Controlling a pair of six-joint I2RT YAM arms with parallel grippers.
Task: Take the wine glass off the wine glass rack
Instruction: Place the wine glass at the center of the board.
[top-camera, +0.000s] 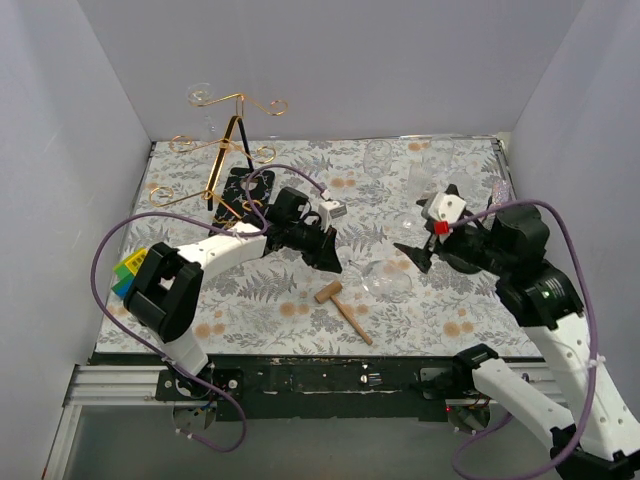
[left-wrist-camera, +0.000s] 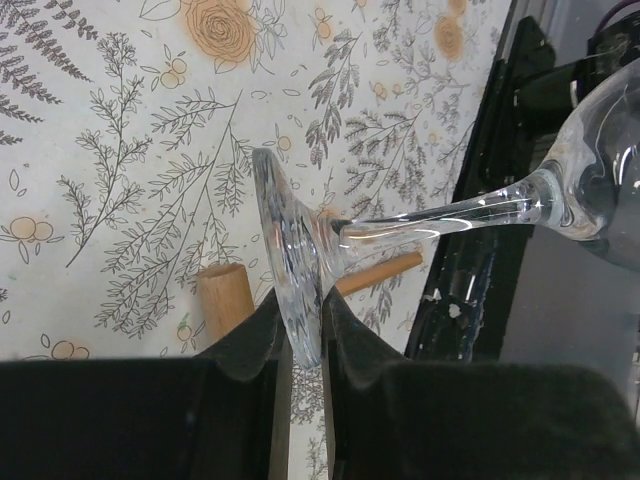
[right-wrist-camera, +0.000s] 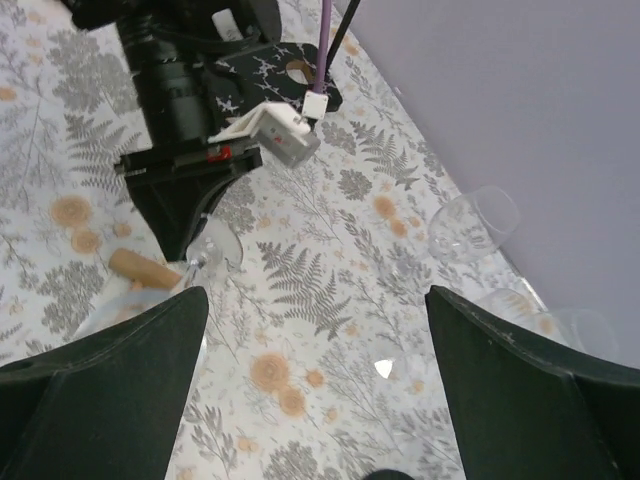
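Left jaws tight on foot of wine glass (left-wrist-camera: 450, 213), bowl half out of frame; right jaws wide apart, empty

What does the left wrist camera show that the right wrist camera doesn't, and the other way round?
Only the left wrist view: the clear wine glass up close, its stem running out to the bowl and its foot pinched by the shut left tool. Only the right wrist view: the wide-open right tool, a purple cable, and other clear glasses near the pale wall. Both: the fern-and-flower printed table cover, the wooden mallet and the held glass's foot.
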